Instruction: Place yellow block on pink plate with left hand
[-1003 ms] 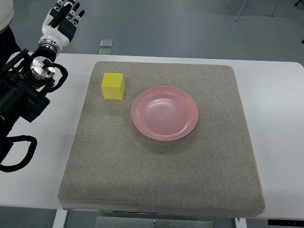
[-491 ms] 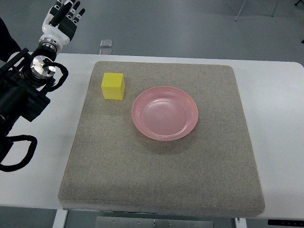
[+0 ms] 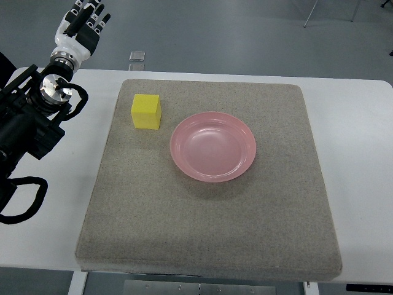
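Your left hand (image 3: pixel 81 26) hangs empty past the table's far-left edge, fingers loosely extended. The yellow cube block (image 3: pixel 146 111) sits on the grey felt mat (image 3: pixel 209 209), just beside the round pink plate (image 3: pixel 213 146).

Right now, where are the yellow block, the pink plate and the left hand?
yellow block (image 3: pixel 146 112): top view, middle of its top face.
pink plate (image 3: pixel 245 132): top view, bare right rim.
left hand (image 3: pixel 80 27): top view, middle of the hand.
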You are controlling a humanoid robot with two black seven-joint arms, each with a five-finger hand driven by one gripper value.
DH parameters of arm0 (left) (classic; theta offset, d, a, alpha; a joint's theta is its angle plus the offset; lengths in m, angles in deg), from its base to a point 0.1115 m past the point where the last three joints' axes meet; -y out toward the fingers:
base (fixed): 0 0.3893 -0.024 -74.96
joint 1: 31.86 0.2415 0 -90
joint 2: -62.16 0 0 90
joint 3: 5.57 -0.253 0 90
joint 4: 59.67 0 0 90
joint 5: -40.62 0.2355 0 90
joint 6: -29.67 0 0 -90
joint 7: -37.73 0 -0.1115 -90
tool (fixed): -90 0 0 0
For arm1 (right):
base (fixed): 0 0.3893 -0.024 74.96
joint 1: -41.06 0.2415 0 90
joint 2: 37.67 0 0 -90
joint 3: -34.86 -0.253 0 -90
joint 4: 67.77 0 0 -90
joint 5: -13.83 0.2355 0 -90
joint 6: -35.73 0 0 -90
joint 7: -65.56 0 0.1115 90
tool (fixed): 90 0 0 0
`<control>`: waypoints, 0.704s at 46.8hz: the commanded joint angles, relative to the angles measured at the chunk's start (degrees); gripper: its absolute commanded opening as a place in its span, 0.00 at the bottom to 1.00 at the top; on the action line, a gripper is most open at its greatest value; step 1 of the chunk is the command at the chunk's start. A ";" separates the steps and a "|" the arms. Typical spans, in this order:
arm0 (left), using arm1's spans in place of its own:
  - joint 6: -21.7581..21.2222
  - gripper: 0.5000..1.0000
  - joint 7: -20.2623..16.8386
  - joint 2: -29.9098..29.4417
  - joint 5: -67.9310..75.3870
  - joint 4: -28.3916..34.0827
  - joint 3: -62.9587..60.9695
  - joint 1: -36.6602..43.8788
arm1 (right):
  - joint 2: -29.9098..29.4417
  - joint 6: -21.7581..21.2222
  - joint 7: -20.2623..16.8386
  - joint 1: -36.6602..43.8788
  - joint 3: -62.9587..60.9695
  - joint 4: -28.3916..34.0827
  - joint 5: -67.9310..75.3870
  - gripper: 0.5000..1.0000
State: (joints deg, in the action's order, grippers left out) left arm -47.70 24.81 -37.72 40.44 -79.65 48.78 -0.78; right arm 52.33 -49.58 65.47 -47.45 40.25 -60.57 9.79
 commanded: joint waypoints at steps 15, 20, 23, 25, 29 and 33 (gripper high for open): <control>0.73 0.98 0.00 -0.05 0.26 -1.91 -0.55 1.34 | 0.00 0.05 0.00 0.00 -0.02 0.00 0.00 0.85; 0.47 0.98 0.09 -0.05 0.70 -2.79 -1.34 1.25 | 0.00 -0.04 0.00 0.00 -0.02 0.00 0.00 0.85; -0.67 0.98 0.09 -0.05 0.70 -3.23 -2.92 1.08 | 0.00 -0.04 0.00 0.00 0.06 0.00 0.00 0.85; -1.55 0.98 0.00 -0.05 0.70 -3.49 -4.15 0.99 | 0.00 -0.04 0.00 0.00 -0.02 0.00 0.00 0.85; -1.82 0.98 0.09 -0.05 0.62 -3.67 -5.56 0.82 | 0.00 0.05 0.00 0.00 -0.02 0.00 0.00 0.85; -1.91 0.98 0.00 -0.05 0.70 -5.33 -5.83 1.08 | 0.00 0.05 0.00 -0.08 -0.02 0.00 0.00 0.85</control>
State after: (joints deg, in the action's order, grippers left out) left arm -49.52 24.86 -37.78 41.10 -83.62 43.23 0.08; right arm 52.33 -49.58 65.47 -47.45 40.23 -60.57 9.79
